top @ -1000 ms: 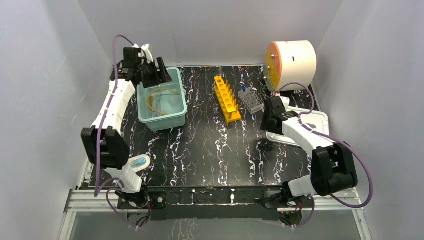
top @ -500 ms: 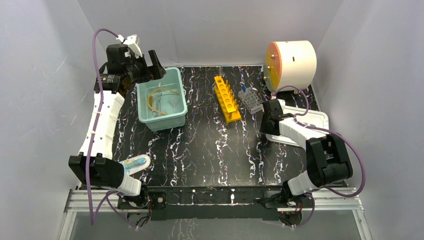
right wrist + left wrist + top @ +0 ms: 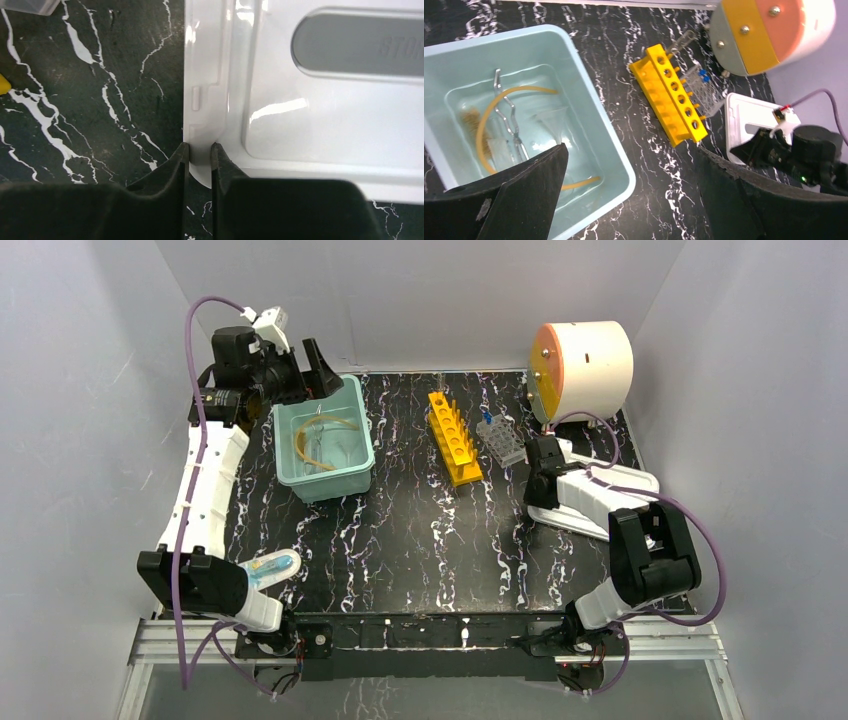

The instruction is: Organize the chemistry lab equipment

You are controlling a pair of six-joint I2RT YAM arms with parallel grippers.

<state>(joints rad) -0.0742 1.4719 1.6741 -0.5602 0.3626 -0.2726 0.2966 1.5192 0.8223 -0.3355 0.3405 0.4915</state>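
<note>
Top camera overlooks the table [image 3: 420, 540]; all 3 views share the white lid [image 3: 325, 125], right wrist closest.

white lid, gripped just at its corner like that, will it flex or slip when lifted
Probably flexes: the white lid looks thin, broad moulded plastic, and the right gripper pinches only its corner rim. Its glossy surface suggests it could slip or swing down. Likely light for its size.
</note>
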